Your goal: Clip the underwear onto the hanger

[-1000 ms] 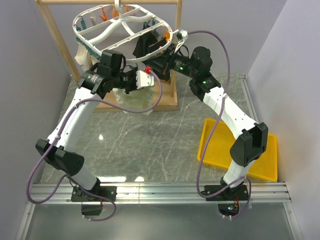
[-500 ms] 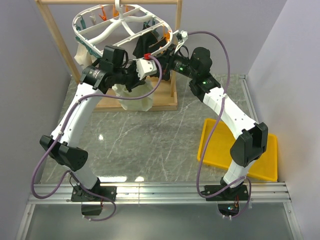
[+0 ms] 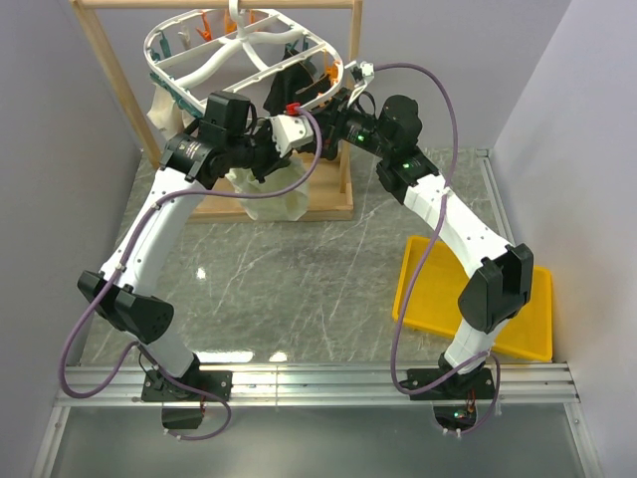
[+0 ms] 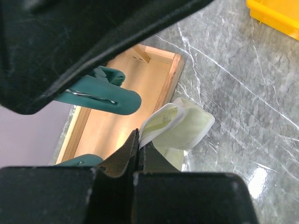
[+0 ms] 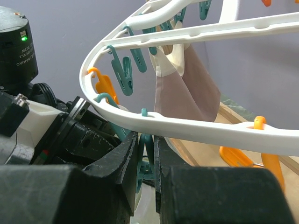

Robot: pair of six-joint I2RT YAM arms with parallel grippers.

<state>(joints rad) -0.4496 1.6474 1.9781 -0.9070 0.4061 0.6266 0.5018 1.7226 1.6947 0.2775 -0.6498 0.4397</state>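
The pale cream underwear [image 3: 267, 196] hangs from my left gripper [image 3: 296, 121], which is shut on its edge just under the hanger's front rim; in the left wrist view the fabric [image 4: 180, 128] droops past the pinched jaws beside a teal clip [image 4: 100, 93]. The white hanger [image 3: 244, 60] with teal and orange clips hangs from the wooden rack. My right gripper [image 3: 333, 110] is at the same rim, shut on the handles of a teal clip [image 5: 147, 151] below the white frame [image 5: 187, 128].
A wooden rack [image 3: 109, 70] with a base frame [image 3: 328, 211] stands at the back. A black garment [image 3: 289, 88] and a beige-pink cloth [image 5: 184, 88] hang from the hanger. A yellow tray [image 3: 518, 309] lies at the right.
My left gripper has turned in place with the underwear, at the hanger's front rim next to the right gripper. The right arm has stayed in place.
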